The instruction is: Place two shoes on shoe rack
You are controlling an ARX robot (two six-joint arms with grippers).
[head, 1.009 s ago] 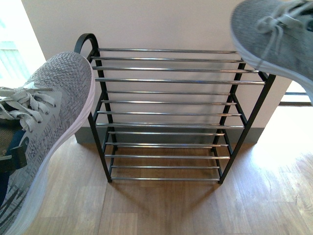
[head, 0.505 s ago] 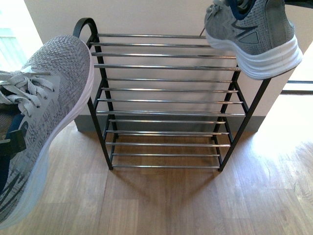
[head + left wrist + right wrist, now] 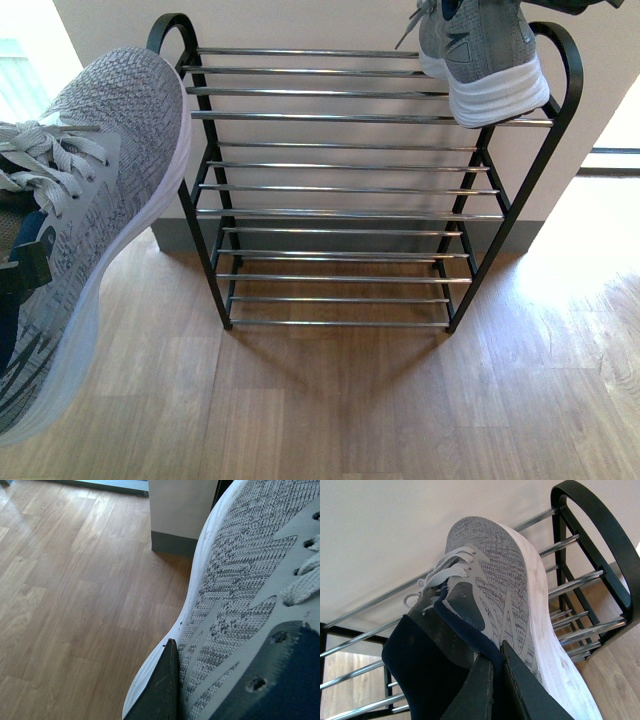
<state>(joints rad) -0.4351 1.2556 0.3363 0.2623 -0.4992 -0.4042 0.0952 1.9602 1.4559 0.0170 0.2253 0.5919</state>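
Left sneaker (image 3: 80,230): held aloft nearest, left of the shoe rack (image 3: 340,190), judged kept clear pending its turn.
Left pincer (image 3: 175,650): one finger seen on the sidewall, in the wrist view only. The other finger is hidden, so a clamp is inferred.
Right sneaker (image 3: 480,60): over the top tier's right end, its collar clamped by the right pincer (image 3: 495,665), as shown only by the wrist view. Contact with the bars is undetermined.
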